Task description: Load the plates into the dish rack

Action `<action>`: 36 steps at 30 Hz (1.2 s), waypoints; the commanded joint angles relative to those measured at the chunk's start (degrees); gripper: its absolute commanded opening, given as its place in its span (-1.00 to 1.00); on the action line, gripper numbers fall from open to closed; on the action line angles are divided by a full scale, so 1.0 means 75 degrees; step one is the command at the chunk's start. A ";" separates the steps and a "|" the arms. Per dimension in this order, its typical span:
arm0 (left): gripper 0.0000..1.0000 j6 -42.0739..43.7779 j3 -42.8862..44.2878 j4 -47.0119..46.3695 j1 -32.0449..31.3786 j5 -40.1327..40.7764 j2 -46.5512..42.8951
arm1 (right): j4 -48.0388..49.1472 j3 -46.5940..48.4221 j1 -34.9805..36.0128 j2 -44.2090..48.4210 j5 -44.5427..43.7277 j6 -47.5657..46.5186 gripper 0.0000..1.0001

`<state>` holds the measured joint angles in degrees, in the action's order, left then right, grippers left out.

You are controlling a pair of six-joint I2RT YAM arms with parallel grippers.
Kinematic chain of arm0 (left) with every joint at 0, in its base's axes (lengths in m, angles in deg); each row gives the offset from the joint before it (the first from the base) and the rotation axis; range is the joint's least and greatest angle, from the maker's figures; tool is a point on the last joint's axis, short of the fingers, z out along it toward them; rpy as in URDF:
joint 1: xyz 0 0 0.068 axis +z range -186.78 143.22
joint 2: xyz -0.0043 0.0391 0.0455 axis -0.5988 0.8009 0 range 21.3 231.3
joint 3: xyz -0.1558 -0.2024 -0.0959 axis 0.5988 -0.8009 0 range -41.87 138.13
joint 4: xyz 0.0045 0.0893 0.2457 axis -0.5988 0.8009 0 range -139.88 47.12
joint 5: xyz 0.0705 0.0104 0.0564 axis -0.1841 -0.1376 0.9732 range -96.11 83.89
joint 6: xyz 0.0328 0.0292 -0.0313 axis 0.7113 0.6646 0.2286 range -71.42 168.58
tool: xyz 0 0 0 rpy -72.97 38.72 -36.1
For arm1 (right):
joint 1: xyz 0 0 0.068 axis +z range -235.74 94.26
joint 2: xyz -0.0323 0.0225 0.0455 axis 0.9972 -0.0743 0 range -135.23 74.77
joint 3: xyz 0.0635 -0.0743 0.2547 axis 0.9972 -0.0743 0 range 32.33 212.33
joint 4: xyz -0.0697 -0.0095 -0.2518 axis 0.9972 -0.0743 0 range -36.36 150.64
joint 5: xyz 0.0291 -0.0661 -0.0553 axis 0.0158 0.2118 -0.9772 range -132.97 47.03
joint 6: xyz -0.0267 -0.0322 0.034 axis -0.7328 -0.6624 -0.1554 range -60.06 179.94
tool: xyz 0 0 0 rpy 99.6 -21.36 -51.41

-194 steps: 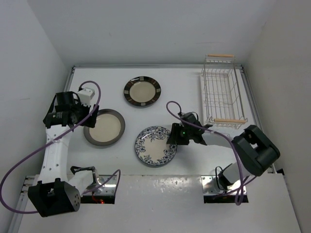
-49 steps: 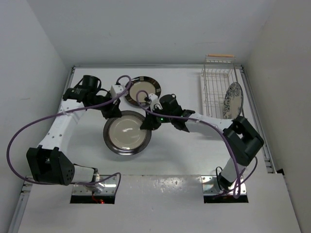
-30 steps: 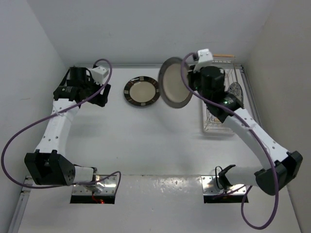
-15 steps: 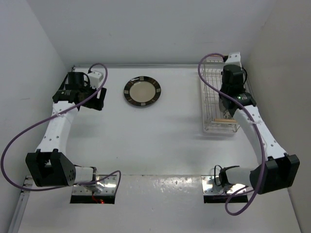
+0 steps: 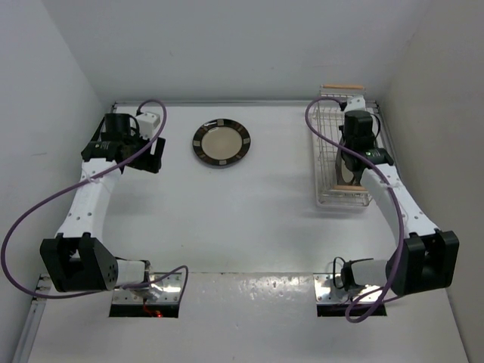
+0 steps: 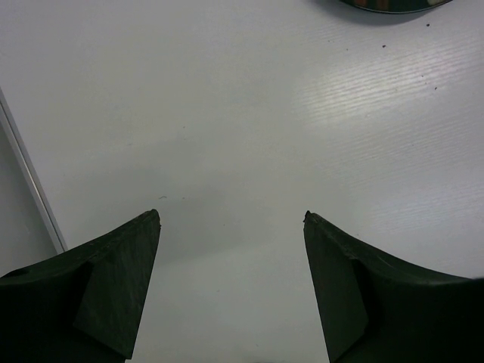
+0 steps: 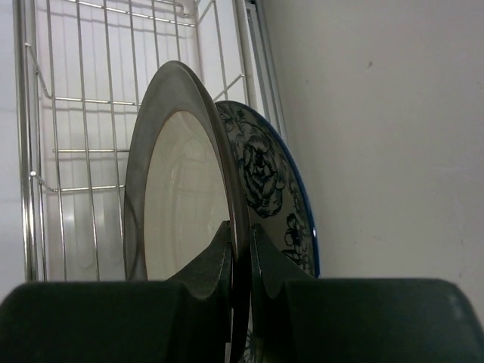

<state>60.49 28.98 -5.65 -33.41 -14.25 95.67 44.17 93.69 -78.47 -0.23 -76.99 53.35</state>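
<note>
Standing upright in the dish rack (image 7: pixel 76 98), lower parts hidden behind the right gripper (image 7: pixel 240 240) — brown-rimmed cream plate (image 7: pixel 178 219) and, just beside it, blue floral plate (image 7: pixel 272 174). Right fingers (image 7: pixel 215 265) pinch the cream plate's rim. Left gripper (image 6: pixel 231 219): fingers (image 6: pixel 121 287) spread wide, holding nothing, above the white table (image 5: pixel 249 219). Block-rimmed plate (image 5: pixel 221 143) lies flat there, well apart from the rack; white walls (image 5: pixel 227 45) around.

The dish rack (image 5: pixel 324 155) stands at the far right of the table (image 5: pixel 249 219). Inside it the first plate (image 7: pixel 178 204) stands on edge, with the second plate (image 7: pixel 268 178) just beside it on the right. The third plate (image 5: pixel 221 143) lies flat on the table, well apart to the left.
</note>
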 commanded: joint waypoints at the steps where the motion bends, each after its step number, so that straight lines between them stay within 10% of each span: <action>1: 0.62 -0.0099 -0.0059 -0.0143 0.0077 -0.0098 -0.0295 | 0.1083 0.0092 0.0074 0.0121 0.0059 -0.0304 -1.00; 6: 0.62 -0.0099 -0.0060 -0.0213 0.0077 -0.0098 -0.0295 | 0.0873 -0.0237 0.0214 0.0052 0.0235 -0.0645 -0.96; 10: 0.62 -0.0099 -0.0060 -0.0213 0.0077 -0.0168 -0.0225 | 0.0299 -0.0061 0.0226 -0.0136 0.0235 -0.0446 -0.10; 15: 0.69 -0.0028 0.0092 -0.0213 0.0077 -0.0635 0.0219 | -0.0064 0.0430 0.0214 0.0039 0.0679 -0.0341 0.50; 23: 0.71 -0.0470 0.2023 -0.0213 -0.0965 -0.1118 0.3482 | -0.1096 0.1767 0.0226 0.0062 0.0985 -0.0094 0.84; 36: 0.71 -0.2418 0.5061 -0.1513 -0.1129 -0.1375 0.7485 | -0.1414 0.1324 0.0296 0.1398 0.1852 0.0820 0.84</action>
<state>46.63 63.62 -13.19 -41.01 -23.76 150.99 33.18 105.17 -76.87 6.96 -65.56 55.52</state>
